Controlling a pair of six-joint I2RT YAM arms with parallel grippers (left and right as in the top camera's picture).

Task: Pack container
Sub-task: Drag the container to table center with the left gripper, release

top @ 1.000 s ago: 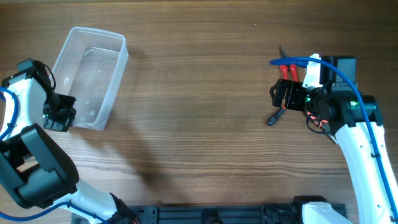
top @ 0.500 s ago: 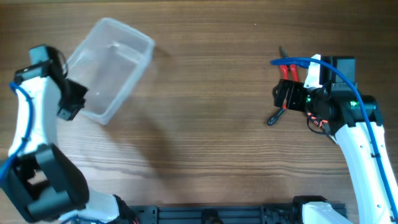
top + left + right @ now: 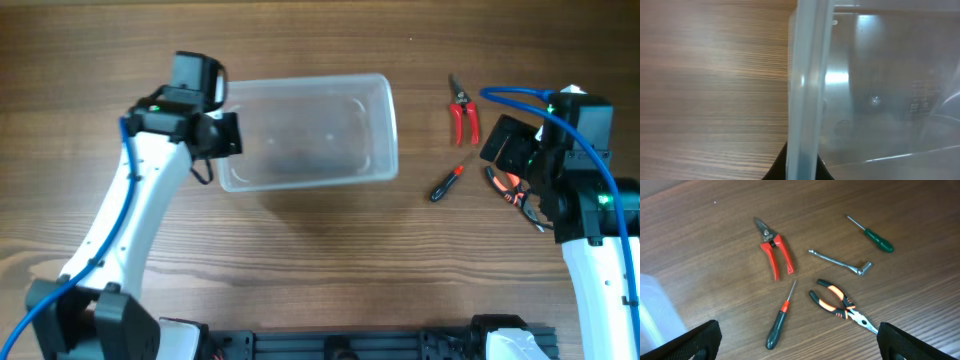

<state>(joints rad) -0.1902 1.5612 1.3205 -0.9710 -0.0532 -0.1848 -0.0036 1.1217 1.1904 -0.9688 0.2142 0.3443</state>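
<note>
the container [image 3: 310, 130] is gripped at its short rim by the left end effector [image 3: 224, 135] and extends rightward from it; the right end effector [image 3: 799, 339] is spread wide.

Even bright light; soft shadow below container [image 3: 305, 130]; glare patch, blurred rim in left wrist view.
</note>
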